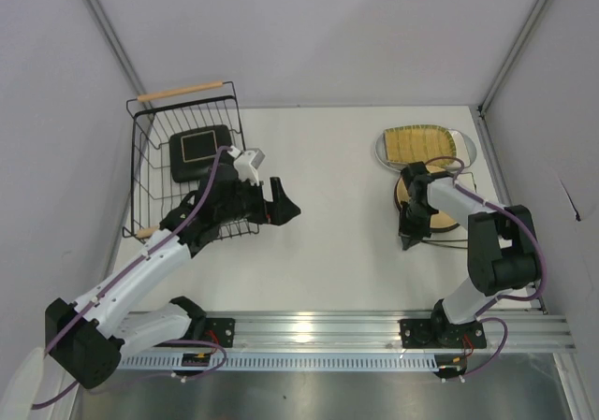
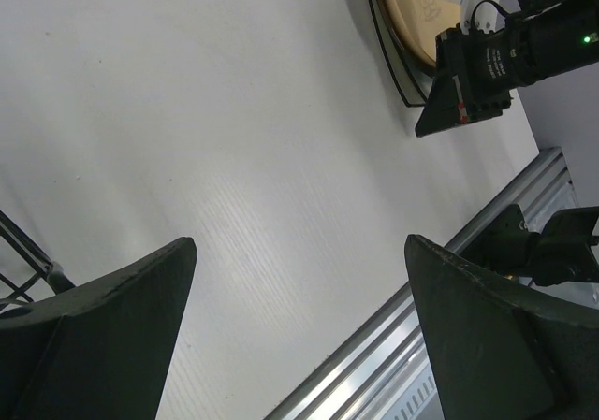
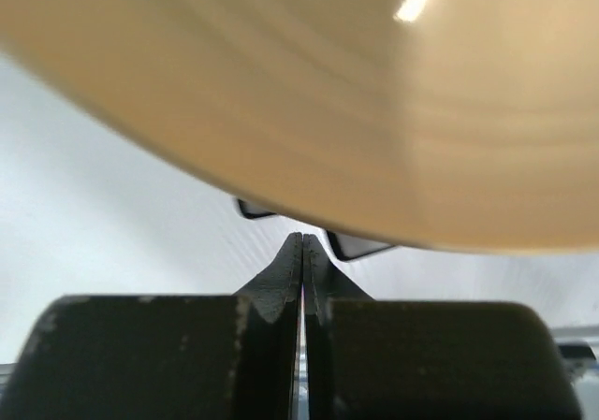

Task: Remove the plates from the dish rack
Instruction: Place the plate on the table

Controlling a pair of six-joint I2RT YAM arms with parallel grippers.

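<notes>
The black wire dish rack stands at the far left, and one wire corner shows in the left wrist view. A black square plate lies inside it. My left gripper is open and empty just right of the rack, over bare table. A tan round plate lies at the right on a dark-rimmed plate. My right gripper is shut, its tips at the tan plate's near-left edge. The tan plate fills the top of that view.
A mustard ribbed rectangular plate lies on a grey round plate at the back right. The rack's wooden handle is by the back wall. An aluminium rail runs along the near edge. Walls close in left and right.
</notes>
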